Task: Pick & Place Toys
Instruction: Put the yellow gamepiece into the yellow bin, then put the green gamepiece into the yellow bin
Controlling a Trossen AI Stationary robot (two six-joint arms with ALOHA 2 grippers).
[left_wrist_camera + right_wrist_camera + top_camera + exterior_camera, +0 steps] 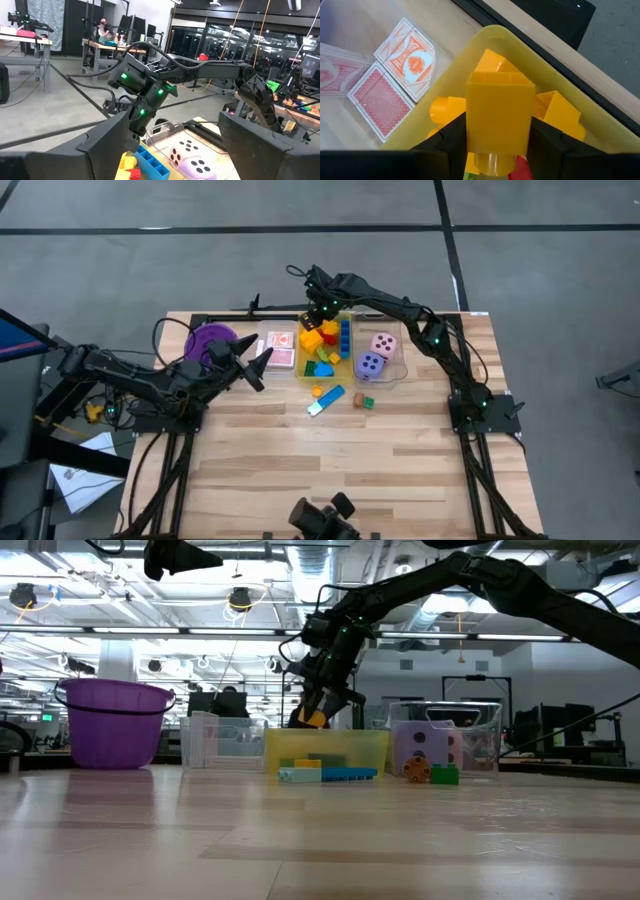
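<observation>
Right now right gripper (495, 135) pinches a yellow block (499, 117) above the yellow bin (325, 350) at the bench's far edge, likely to drop it in; left gripper (255, 365) waits spread near the purple bowl (208, 340)

bright overhead lighting (soft shadows), wrist foregrounds blurred.

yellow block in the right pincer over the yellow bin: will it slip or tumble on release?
The yellow block looks like rigid, smooth plastic, so the right pincer could let it slide if loosened slowly. It is small and hollow-looking, so probably light. The yellow bin already holds a jumble of yellow blocks, so it will likely land on that uneven pile and tip over, though the walls should contain it.
</observation>
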